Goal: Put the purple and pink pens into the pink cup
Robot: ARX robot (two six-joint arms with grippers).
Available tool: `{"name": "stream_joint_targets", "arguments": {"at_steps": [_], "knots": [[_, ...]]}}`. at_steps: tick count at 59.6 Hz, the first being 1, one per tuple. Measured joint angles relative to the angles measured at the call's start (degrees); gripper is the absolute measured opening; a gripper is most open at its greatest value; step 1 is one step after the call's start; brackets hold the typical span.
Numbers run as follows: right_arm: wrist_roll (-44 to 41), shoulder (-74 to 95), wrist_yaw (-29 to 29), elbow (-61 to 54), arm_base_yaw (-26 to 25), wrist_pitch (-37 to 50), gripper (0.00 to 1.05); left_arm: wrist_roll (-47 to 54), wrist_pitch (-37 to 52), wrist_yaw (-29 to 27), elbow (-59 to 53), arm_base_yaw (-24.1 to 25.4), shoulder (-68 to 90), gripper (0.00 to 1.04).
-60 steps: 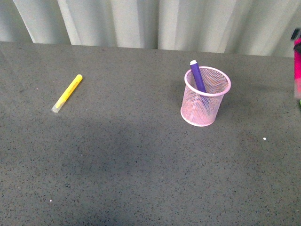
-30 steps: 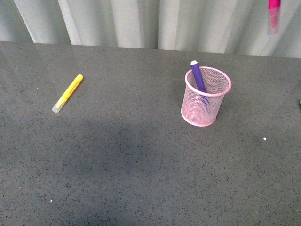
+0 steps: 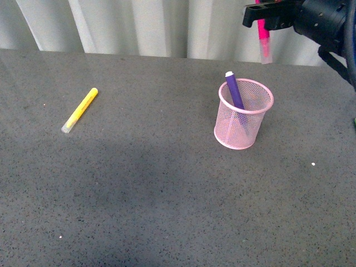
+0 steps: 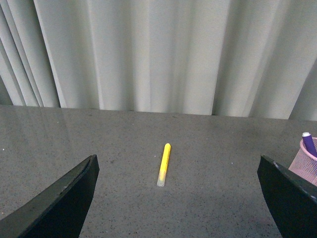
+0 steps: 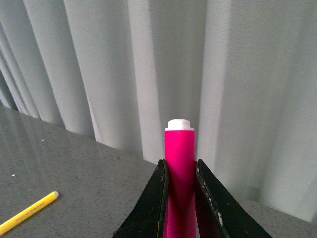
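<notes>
The pink cup [image 3: 243, 119] stands upright on the dark table, right of centre. The purple pen [image 3: 233, 89] leans inside it, tip above the rim. High above the cup and slightly to its right, my right gripper [image 3: 261, 15] is shut on the pink pen [image 3: 263, 40], which hangs vertically with its clear cap down. In the right wrist view both fingers clamp the pink pen [image 5: 180, 141] in the right gripper [image 5: 181, 163]. My left gripper [image 4: 177, 168] is open and holds nothing. The cup's edge [image 4: 307, 166] and the purple pen [image 4: 308, 143] show beside one finger.
A yellow marker [image 3: 79, 110] lies flat on the table at the far left, also seen ahead of the left gripper as the yellow marker [image 4: 164, 163] and low in the right wrist view [image 5: 27, 213]. Pale curtains [image 3: 167, 28] hang behind the table's far edge.
My right arm has brought the pink pen from the right edge, up and then leftwards, to a spot above the cup. The cup, purple pen and yellow marker have not moved.
</notes>
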Motion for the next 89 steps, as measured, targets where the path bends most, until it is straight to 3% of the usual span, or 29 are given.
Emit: {"name": "stream_joint_targets", "arguments": {"at_steps": [15, 81, 89], "knots": [[2.8, 2.4, 0.2, -1.2, 1.0, 4.0, 0.10, 0.0, 0.0, 0.0, 0.0, 0.0, 0.0, 0.98], [2.4, 7.0, -0.3, -1.4, 0.7, 4.2, 0.10, 0.0, 0.0, 0.0, 0.0, 0.0, 0.0, 0.98], [2.3, 7.0, -0.3, -1.4, 0.7, 4.2, 0.36, 0.0, 0.0, 0.0, 0.0, 0.0, 0.0, 0.98]]}}
